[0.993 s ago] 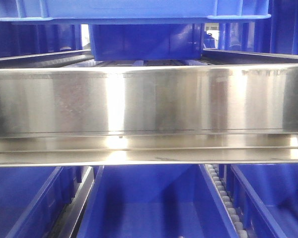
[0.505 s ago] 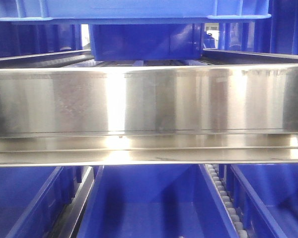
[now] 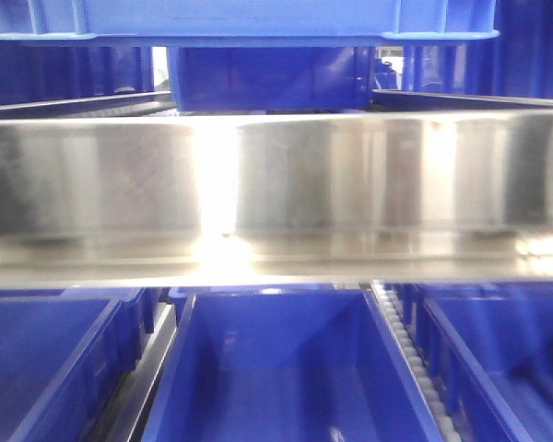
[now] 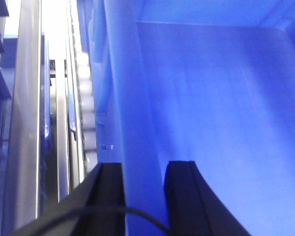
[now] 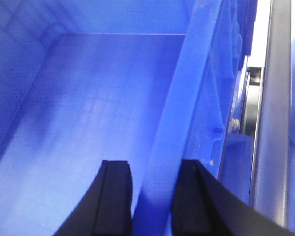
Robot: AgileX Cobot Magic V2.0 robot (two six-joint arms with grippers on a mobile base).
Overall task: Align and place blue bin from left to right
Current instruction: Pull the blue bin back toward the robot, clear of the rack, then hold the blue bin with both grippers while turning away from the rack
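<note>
Holding blue bin point(image 3: 249, 17) aloft, above steel rail point(image 3: 276, 184), far centre. Left gripper point(image 4: 143, 169) pinching left wall; right gripper point(image 5: 155, 169) pinching right wall. Grasp, lift apparently done; alignment, set-down not yet.

The left gripper point(image 4: 143, 169) shows two matte black fingers point(image 4: 109, 187). Each is a flat-faced slab with a squared tip and an outer edge that flares wider toward the base. A thin black cable point(image 4: 119, 210) runs in a shallow arc across their lower part. The right gripper point(image 5: 151, 167) has the same build: its two black pads point(image 5: 114, 191) have blunt, square-cut tips, smooth inner faces and curved outer flanks, with a faint sheen along the edges.
</note>
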